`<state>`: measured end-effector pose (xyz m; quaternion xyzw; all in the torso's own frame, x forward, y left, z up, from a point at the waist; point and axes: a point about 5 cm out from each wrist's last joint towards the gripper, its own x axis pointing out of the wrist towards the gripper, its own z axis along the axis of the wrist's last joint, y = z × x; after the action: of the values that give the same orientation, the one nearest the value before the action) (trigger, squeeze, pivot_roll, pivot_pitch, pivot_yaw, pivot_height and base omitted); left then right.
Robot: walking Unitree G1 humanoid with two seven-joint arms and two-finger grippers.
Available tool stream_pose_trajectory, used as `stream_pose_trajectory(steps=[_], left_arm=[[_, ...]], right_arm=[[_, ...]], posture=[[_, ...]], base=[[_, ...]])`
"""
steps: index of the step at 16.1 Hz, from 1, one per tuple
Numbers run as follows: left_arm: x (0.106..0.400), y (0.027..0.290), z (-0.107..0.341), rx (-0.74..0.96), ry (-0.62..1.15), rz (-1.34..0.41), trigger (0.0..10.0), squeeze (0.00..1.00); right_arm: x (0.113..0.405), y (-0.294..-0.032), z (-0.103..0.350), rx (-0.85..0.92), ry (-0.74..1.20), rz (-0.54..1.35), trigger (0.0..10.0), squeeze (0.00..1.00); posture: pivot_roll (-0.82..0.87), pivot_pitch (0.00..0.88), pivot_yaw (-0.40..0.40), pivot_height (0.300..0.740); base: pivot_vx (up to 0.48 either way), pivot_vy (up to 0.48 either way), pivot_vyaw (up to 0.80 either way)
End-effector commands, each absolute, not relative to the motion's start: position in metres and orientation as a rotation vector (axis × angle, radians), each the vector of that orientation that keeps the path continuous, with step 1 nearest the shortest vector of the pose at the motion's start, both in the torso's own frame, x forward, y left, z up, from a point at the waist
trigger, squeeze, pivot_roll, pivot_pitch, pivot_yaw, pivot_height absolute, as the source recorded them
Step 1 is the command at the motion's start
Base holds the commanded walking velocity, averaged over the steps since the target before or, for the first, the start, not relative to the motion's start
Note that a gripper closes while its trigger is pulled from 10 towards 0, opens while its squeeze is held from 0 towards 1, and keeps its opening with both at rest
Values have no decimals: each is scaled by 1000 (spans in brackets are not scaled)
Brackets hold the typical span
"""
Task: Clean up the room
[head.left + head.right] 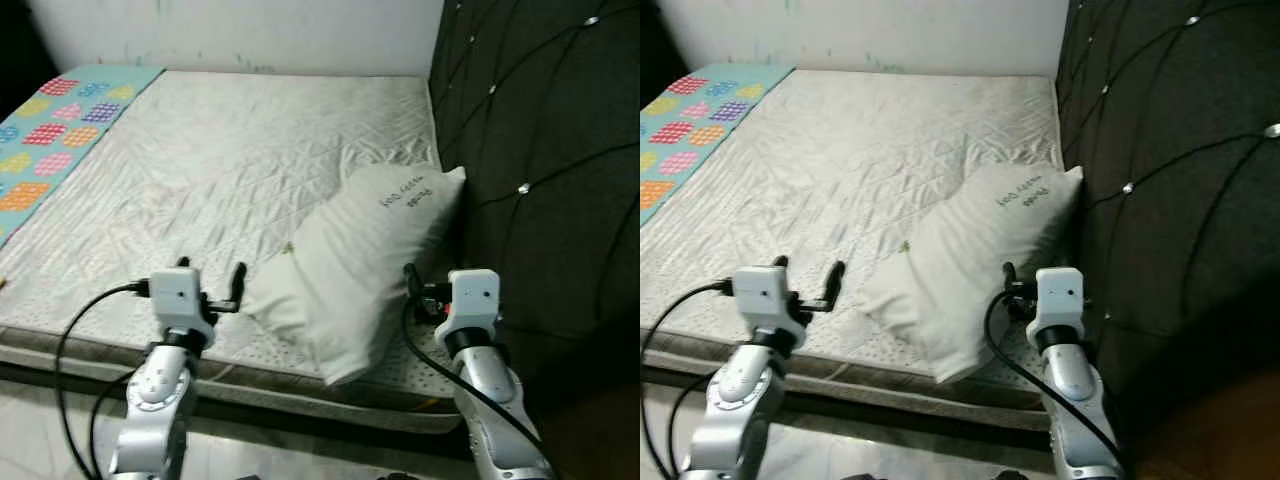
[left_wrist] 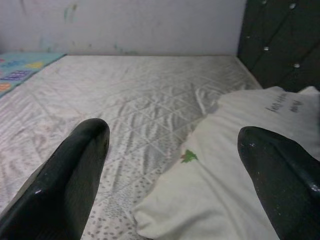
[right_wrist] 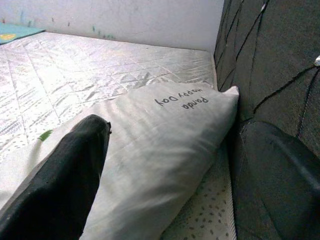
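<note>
Both silver arms are seen rising from the bottom edge of the head views, the left arm (image 1: 150, 410) at lower left and the right arm (image 1: 495, 400) at lower right. Each is capped by a white wrist block trailing a black cable. The left gripper (image 1: 212, 283) is held just below the frame's centre, its two black fingers spread wide apart, as confirmed in its wrist view (image 2: 165, 170). The right gripper (image 3: 170, 170) is likewise spread, though one finger (image 3: 280, 170) is perhaps only dimly made out in shadow
</note>
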<state>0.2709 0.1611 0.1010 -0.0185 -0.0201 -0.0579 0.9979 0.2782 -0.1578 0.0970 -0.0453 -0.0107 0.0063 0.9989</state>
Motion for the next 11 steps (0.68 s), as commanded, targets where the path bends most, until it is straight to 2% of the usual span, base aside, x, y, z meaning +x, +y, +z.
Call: stream_pose_trajectory(steps=[1,4,7,11], left_arm=[[270,167,103,-35,-36,-109,10000,0],[269,162,103,-38,-25,-131,10000,0],[270,156,100,-68,-3,-144,10000,0],[268,151,104,-94,-35,-199,10000,0]], right_arm=[[278,-156,99,-75,-26,20,10000,0],[280,-159,99,-83,-24,13,10000,0],[282,-152,99,-57,-27,58,10000,0],[283,-152,99,-64,-26,53,10000,0]], posture=[[-29,126,58,731],[-29,125,58,731],[-27,117,63,731],[-27,113,60,731]], base=[[0,480,0],[0,480,0],[0,465,0],[0,0,0]])
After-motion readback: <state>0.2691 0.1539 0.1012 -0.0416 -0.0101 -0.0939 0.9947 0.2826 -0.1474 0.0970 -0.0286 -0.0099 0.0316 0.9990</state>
